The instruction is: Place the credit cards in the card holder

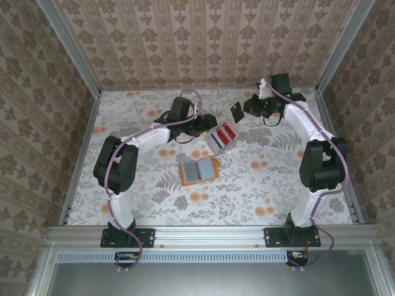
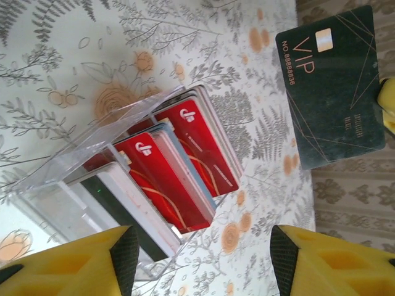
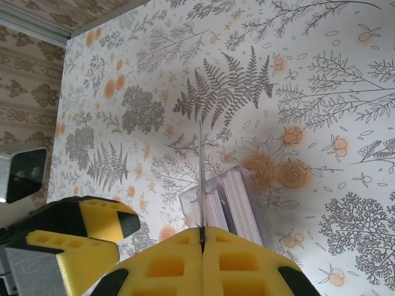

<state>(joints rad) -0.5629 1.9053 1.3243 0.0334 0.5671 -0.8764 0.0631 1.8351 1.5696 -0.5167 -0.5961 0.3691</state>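
Our right fingers (image 3: 202, 237) pinch the dark VIP card (image 2: 333, 86) edge-on, lifted for carrying to the open card holder (image 1: 198, 170); left fingers (image 2: 203, 259) wait wide by the clear stand (image 2: 92, 166).

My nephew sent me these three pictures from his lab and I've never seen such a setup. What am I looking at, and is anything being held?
The machine is two robot arms bolted to the near edge of a table covered in a floral cloth. One picture comes from a camera overhead. The other two come from cameras on each wrist, so the yellow blocks at the bottom are that arm's own fingers.

On the table lie an open orange-tan card holder and a clear slotted stand holding red credit cards.

The right gripper is pinched shut on a dark VIP card, seen edge-on as a thin line from its own camera. The left gripper is open, near the stand, holding nothing.
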